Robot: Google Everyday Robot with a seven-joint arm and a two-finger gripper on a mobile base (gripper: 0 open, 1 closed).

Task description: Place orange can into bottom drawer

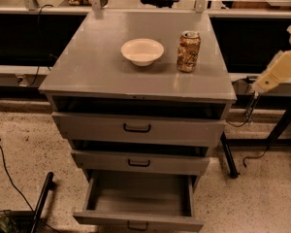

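The orange can [188, 51] stands upright on the grey cabinet top [97, 67], right of centre, with its silver top showing. The bottom drawer [140, 198] is pulled open below the two upper drawers and its tray holds nothing. My arm comes in from the right edge as a cream link, with the gripper [263, 84] at its lower left end. It is to the right of the cabinet, apart from the can and a little lower than it. It holds nothing that I can see.
A cream round bowl [142, 51] sits on the cabinet top left of the can. The top drawer [137, 127] and middle drawer [138, 162] are slightly ajar. A black table leg [229, 157] and cables lie on the right floor. A dark pole [41, 203] is at lower left.
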